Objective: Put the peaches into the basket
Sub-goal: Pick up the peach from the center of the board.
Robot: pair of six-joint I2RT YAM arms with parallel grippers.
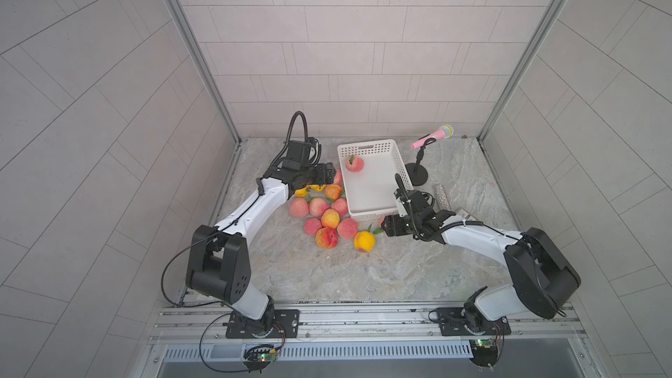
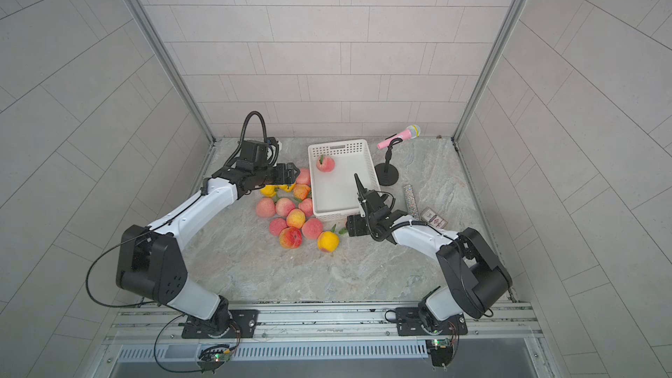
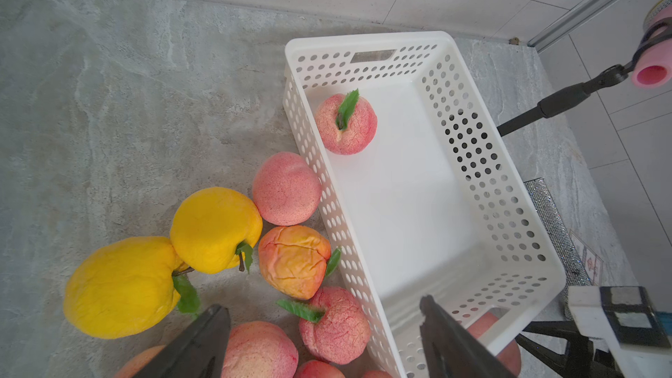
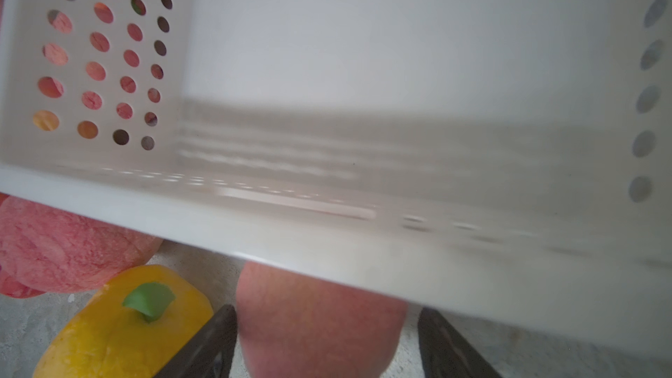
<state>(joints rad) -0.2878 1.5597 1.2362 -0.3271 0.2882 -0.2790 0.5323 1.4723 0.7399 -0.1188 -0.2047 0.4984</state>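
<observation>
One pink leafed peach (image 1: 354, 164) sits in the white perforated basket (image 1: 367, 148); pink, orange-blushed and yellow peaches (image 1: 330, 218) cluster beside it. Left gripper (image 3: 323, 336) gapes wide; right gripper (image 4: 327, 339) straddles a pink peach (image 4: 320, 307), not clamped. The card (image 2: 434, 218) has print too small to read.

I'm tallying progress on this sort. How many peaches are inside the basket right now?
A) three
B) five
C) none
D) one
D: a single pink peach with a green leaf sits on the floor of the basket, near its handle end; the other peaches lie outside it.
</observation>
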